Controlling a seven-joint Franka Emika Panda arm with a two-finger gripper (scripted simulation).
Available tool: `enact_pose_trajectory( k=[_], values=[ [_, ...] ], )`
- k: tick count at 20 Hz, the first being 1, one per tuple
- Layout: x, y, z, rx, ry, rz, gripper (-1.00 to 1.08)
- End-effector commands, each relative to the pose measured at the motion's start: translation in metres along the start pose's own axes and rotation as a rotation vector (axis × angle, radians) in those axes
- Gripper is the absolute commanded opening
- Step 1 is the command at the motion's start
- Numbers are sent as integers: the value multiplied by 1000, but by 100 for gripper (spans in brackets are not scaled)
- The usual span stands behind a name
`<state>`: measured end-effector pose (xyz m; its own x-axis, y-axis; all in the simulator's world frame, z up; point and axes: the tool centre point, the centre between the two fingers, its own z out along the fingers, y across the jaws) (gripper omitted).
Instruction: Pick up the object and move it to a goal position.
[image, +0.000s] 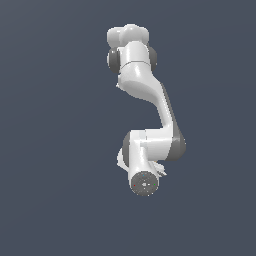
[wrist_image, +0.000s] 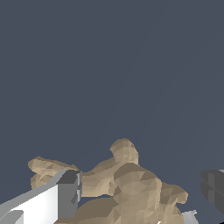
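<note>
Looming toward the exterior camera, the white arm takes up the middle of that view against a plain dark blue-grey background, bent at a grey-jointed elbow, with a round end cap facing the lens. Its gripper cannot be made out in that view.

From the wrist camera, the tan figure is the biggest thing: a lumpy, faceted beige shape with stubby limbs spreading outward and one rounded knob rising above its body. It sits low in the wrist picture between the two fingers of the gripper. One finger is white with a grey tip and lies right against one of the figure's limbs; the other, a dark grey tip, shows apart from the figure at the picture's edge. Whether the fingers are clamped on the figure or merely straddling it, I cannot tell.
</note>
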<state>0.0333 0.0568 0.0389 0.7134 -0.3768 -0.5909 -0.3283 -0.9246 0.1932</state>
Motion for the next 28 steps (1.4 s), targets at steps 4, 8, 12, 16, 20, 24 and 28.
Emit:
enact_pose_trajectory(
  k=[4, 8, 12, 16, 20, 24, 28],
  values=[
    [0, 0, 0, 0, -2, 1, 108],
    [0, 0, 0, 0, -2, 1, -100],
    [0, 0, 0, 0, -2, 1, -100],
    [0, 0, 0, 0, -2, 1, -100],
    [0, 1, 0, 0, -2, 1, -100],
    [-1, 3, -1, 0, -2, 2, -100],
    [-4, 7, -1, 0, -2, 2, -100]
  ],
)
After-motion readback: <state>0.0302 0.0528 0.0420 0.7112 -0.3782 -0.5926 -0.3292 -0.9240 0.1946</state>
